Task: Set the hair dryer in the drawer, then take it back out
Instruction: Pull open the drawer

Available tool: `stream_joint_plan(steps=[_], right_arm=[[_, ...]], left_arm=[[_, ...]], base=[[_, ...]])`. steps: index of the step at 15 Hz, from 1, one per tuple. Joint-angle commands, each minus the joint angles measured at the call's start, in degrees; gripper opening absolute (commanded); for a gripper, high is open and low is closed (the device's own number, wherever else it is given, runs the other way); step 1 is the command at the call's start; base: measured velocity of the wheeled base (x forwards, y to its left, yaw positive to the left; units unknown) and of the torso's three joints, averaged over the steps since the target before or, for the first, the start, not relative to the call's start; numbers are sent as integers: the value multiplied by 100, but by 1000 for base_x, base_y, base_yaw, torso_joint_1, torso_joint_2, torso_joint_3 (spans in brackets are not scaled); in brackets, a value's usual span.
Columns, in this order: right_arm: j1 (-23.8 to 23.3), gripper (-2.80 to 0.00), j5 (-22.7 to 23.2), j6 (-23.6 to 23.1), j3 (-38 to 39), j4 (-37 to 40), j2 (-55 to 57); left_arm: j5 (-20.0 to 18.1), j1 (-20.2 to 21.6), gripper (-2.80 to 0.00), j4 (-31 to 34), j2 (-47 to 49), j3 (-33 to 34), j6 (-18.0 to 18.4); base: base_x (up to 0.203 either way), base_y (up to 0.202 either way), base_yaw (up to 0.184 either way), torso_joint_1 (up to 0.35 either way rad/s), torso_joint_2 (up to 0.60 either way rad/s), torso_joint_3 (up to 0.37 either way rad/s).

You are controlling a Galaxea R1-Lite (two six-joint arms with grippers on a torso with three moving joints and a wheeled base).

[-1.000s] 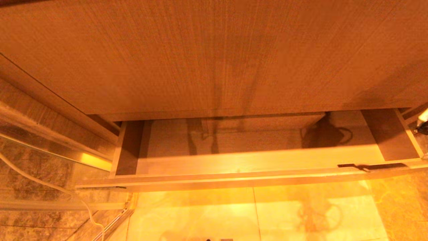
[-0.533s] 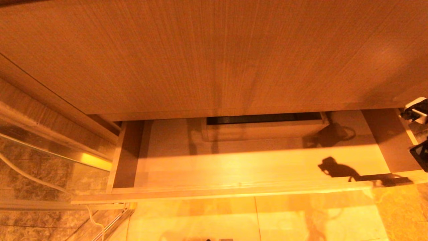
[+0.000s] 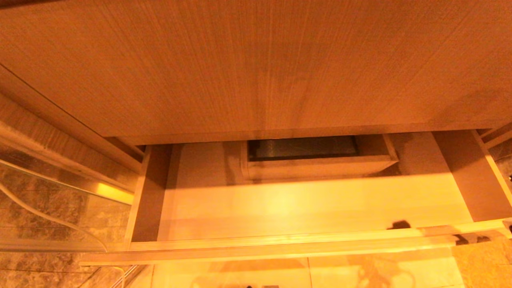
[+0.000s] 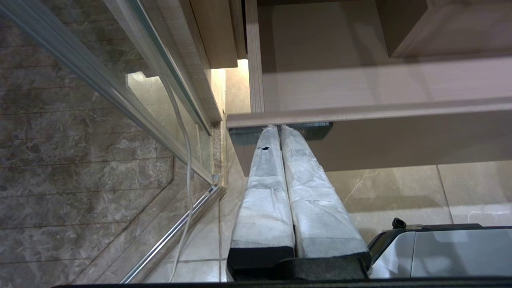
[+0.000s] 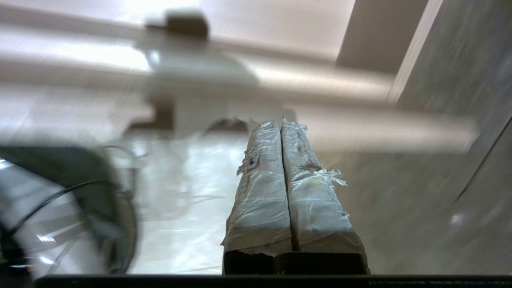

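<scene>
Light wood-grain, the drawer (image 3: pixel 304 208) stands pulled out with nothing on its floor but the boxed cut-out (image 3: pixel 316 160) at the far side; the hair dryer is in none of the views, so putting it in and taking it out both look left to do. The right gripper (image 5: pixel 280 124) hangs just near of the drawer front with fingers pressed together and empty, and the left gripper (image 4: pixel 279 129), likewise closed on nothing, is parked under the front's left end

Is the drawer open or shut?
Open. The drawer sticks out from under the wooden top, so you can see its floor and the boxed cut-out inside.
</scene>
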Motion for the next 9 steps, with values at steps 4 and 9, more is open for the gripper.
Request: stream_joint_plan(steps=[4, 9], right_arm=[[593, -280, 13, 732, 1992, -117, -3242], [1055, -280, 429, 1503, 3046, -793, -5234]], left_arm=[[0, 0, -280, -1, -1, -4, -6], [0, 0, -280, -1, -9, -1, 0]], base=[[0, 0, 0, 0, 0, 0], [0, 0, 0, 0, 0, 0]])
